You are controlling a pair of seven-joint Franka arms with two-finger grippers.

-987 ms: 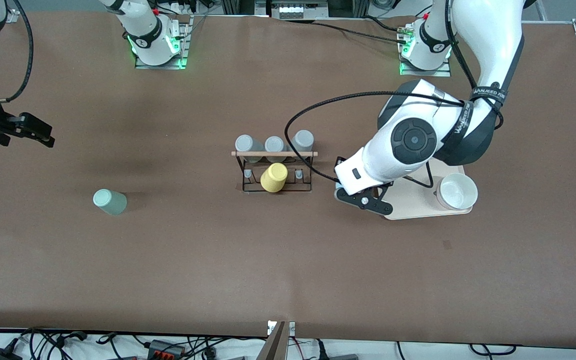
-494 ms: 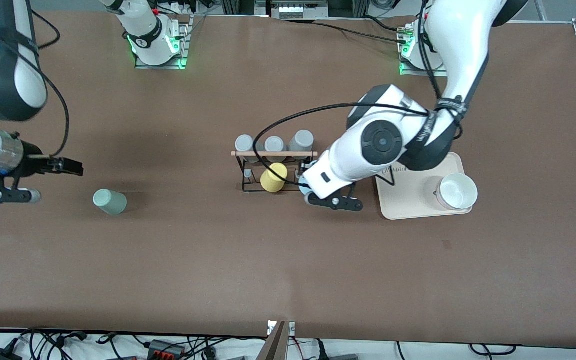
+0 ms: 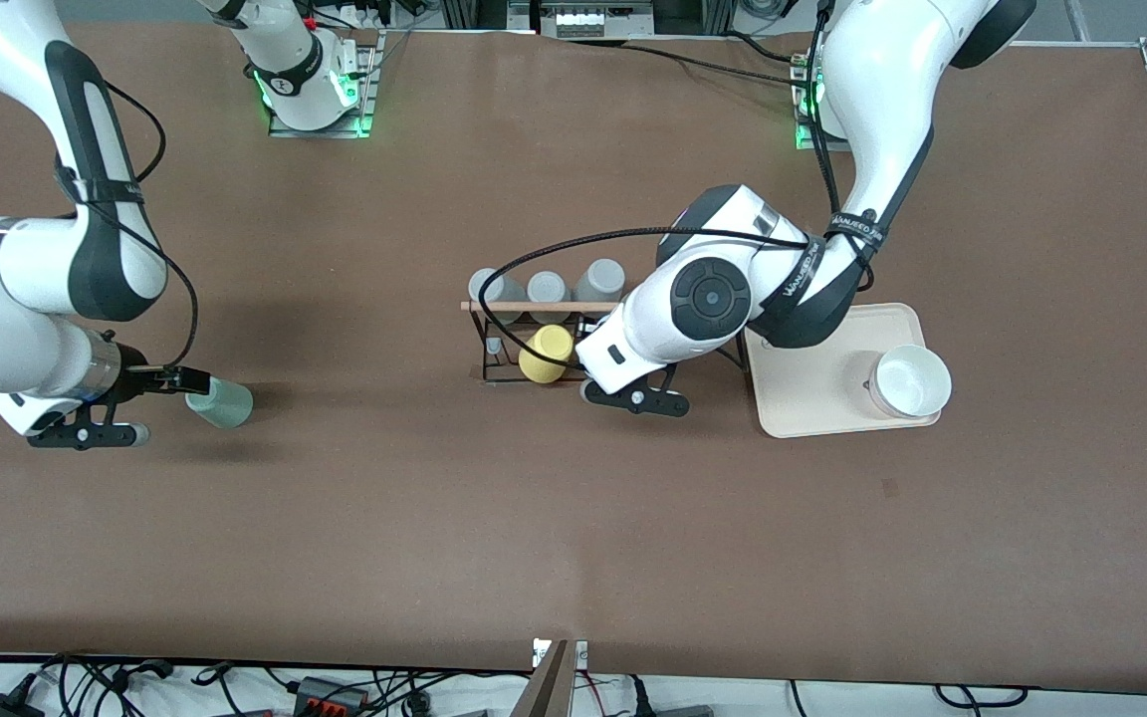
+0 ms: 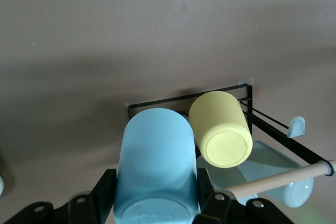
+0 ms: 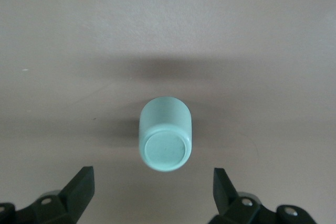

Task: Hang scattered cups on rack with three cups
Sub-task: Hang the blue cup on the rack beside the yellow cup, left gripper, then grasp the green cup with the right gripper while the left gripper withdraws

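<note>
The left gripper (image 4: 157, 208) holds the light blue cup (image 4: 156, 169) between its fingers, bottom toward the wrist camera, over the rack (image 3: 549, 344) at the end nearer the left arm. The yellow cup (image 4: 219, 128) already sits on a peg just beside the blue one, and the two look almost touching in the left wrist view. That is the main risk as I judge it: if the blue cup comes down slightly off its peg, it could knock the yellow cup loose or catch the wooden rod (image 4: 278, 178) — the free peg itself is hidden under the cup, so alignment cannot be checked from here. A push against the light wire frame could also shift the whole rack.

The right gripper (image 5: 152, 195) is spread wide, still well above the table at the right arm's end, with the mint-green cup (image 5: 165, 132) standing upside down below the fingers but not yet touched. An upside-down cup may tip or slide if one finger reaches it first.

As for containers, three grey cups (image 3: 544, 287) stand in a row along the rack's side farther from the front camera. The cream tray (image 3: 822, 393) sits beside the rack toward the left arm's end — it carries a white bowl (image 3: 910, 380) that looks empty.
</note>
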